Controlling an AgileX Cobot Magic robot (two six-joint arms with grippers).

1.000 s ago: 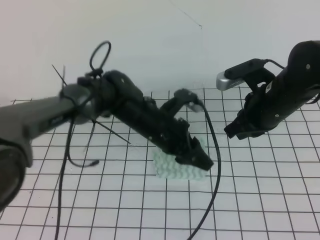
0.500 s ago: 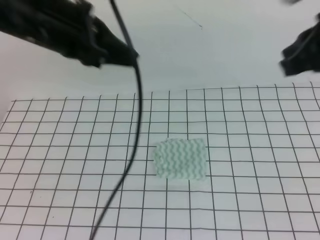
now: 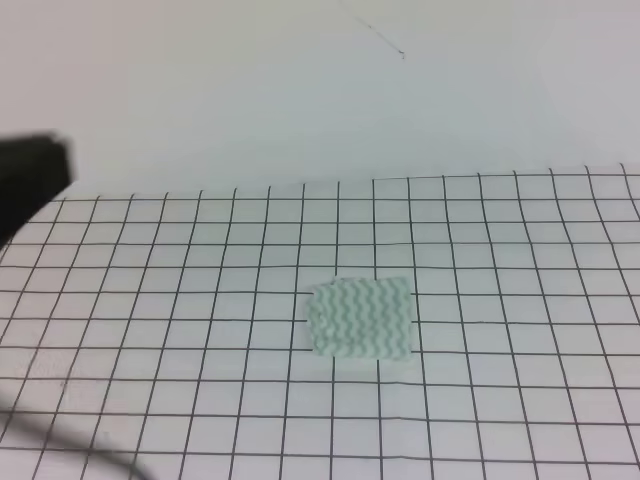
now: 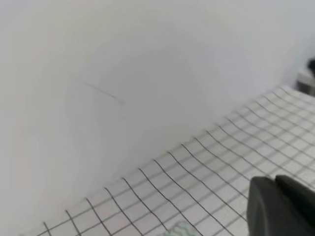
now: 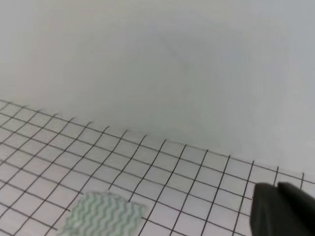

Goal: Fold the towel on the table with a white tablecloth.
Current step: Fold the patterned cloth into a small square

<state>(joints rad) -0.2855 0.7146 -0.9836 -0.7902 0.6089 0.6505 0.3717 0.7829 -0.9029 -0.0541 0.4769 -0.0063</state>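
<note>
Towel lies folded on the gridded desk, no writing to read.

The towel (image 3: 361,318) sits mid-desk (image 3: 520,300), nearly square, slightly wider left-right, wavy stripes running front to back. Left tool (image 4: 283,206) and right tool (image 5: 283,209) show only dark edges; their spread can't be told.

I can read no text, label, brand, number or sign in any of my views. The cloth on the bench (image 3: 520,400) carries only a plain black square grid, with no figures along its lines. The towel (image 3: 361,318) bears pale green and white zigzag stripes and no tag or lettering that I can make out.
</note>
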